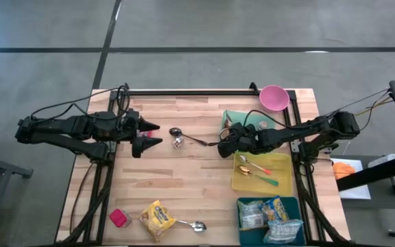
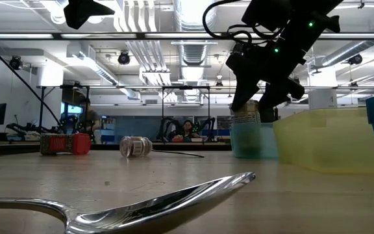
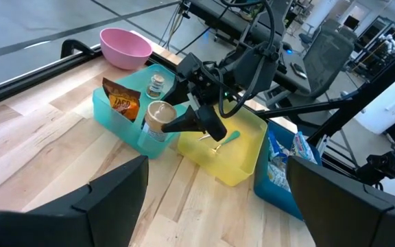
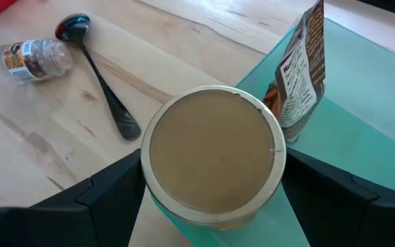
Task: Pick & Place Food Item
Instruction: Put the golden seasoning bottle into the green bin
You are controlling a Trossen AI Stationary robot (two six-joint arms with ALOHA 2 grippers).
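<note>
Your right pincer (image 4: 211,199) hangs directly over a round, tan-lidded tub (image 4: 212,152) that stands upright at the near corner of the teal bin (image 4: 362,103), its fingers closed on the tub's sides, holding it. In the left wrist view the tub (image 3: 159,118) sits just beside the yellow bin (image 3: 245,152), with a brown snack pouch (image 3: 121,103) leaning behind it.

Expect the tub to be stiff-walled and fairly light. The flat lid looks smooth, so keep hold below the rim, on the cylindrical wall, where the fingers can bear squarely. It nearly fills the spread of the fingers, so keep it centred. The bin wall stands close on one side, so you may need to lift straight up.

Writing is scarce: the pouch (image 4: 299,65) shows what seems to be the start of "Nutrition" on its back, and the small jar (image 4: 33,58) lying by the dark spoon (image 4: 101,82) carries a label too small to read.

Your left pincer (image 1: 147,134) waits with fingers apart above the surface (image 1: 184,178), well away from the bins.
</note>
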